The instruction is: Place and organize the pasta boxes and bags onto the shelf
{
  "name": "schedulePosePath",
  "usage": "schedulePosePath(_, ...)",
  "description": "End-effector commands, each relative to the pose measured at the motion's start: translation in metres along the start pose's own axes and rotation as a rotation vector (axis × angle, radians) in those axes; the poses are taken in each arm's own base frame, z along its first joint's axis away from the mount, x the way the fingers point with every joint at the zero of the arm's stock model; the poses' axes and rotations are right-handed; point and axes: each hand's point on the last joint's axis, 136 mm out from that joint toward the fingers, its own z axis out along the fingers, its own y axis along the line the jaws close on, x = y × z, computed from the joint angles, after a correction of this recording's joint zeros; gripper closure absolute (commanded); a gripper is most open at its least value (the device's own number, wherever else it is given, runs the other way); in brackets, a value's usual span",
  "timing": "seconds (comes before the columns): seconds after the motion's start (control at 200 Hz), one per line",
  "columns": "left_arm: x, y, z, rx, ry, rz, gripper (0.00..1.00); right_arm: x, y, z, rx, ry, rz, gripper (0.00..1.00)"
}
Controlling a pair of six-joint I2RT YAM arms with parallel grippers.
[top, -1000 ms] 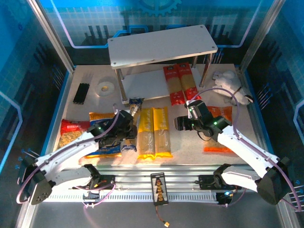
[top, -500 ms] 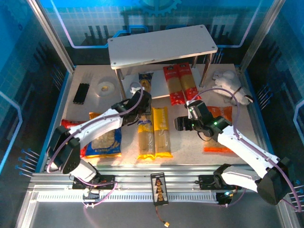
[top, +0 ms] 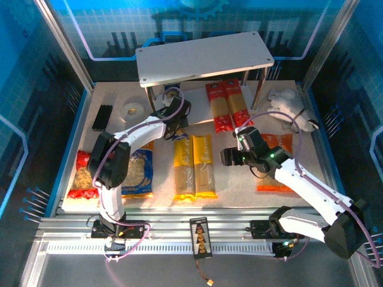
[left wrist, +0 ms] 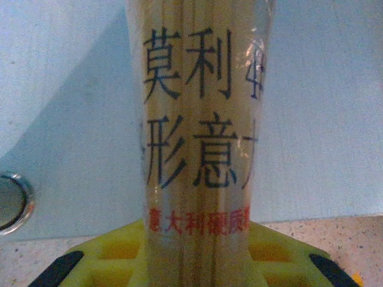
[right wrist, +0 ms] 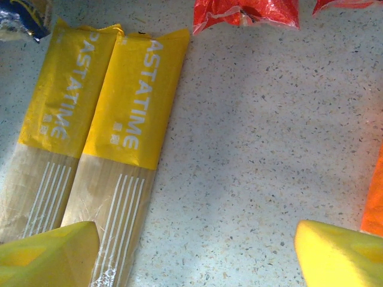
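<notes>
Speckled table (top: 239,191); two-tier shelf (top: 203,54) at the rear.
Red bag (top: 81,176) and blue bag (top: 137,173) lie flat at left. Left gripper (top: 173,116) is clamped on a clear-wrapped spaghetti pack (left wrist: 203,119) over the lower board (top: 194,107). Two yellow packs (top: 192,164) lie on the table. Two red packs (top: 226,104) lie on the lower board. Right gripper (right wrist: 194,254) hovers wide and empty. Orange bag (top: 276,164) lies at right.

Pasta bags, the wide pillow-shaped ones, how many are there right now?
3. The red bag lies at far left, the blue bag beside it, the orange bag at the right, partly under the right arm. The shelf top could hide more.
</notes>
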Motion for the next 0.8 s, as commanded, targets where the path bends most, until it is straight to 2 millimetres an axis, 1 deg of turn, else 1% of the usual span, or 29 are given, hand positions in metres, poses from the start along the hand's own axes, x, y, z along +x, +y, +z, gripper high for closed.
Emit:
schedulePosePath(0.0,-0.06,-0.016,-0.018,0.039,-0.158,-0.047,0.82,0.003,-0.001,-0.003,-0.007,0.005,-0.006,0.14)
schedulePosePath(0.2,-0.06,0.001,-0.006,-0.018,-0.139,-0.035,0.82,0.005,-0.003,0.002,-0.004,0.019,-0.006,0.14)
schedulePosePath(0.325,-0.06,0.008,-0.002,-0.047,-0.128,-0.015,0.82,0.006,-0.003,0.005,-0.008,0.024,0.0,0.14)
schedulePosePath(0.475,-0.059,0.012,0.004,-0.069,-0.111,0.012,0.81,0.009,-0.004,0.008,-0.009,0.03,0.008,0.14)
schedulePosePath(0.65,-0.059,0.011,0.012,-0.066,-0.1,0.022,0.8,0.01,-0.004,0.008,-0.008,0.033,0.01,0.14)
schedulePosePath(0.73,-0.057,0.01,0.015,-0.073,-0.088,0.03,0.76,0.01,-0.005,0.007,-0.004,0.033,0.011,0.14)
schedulePosePath(0.795,-0.055,0.012,0.018,-0.083,-0.074,0.033,0.65,0.01,-0.007,0.006,-0.001,0.03,0.012,0.14)
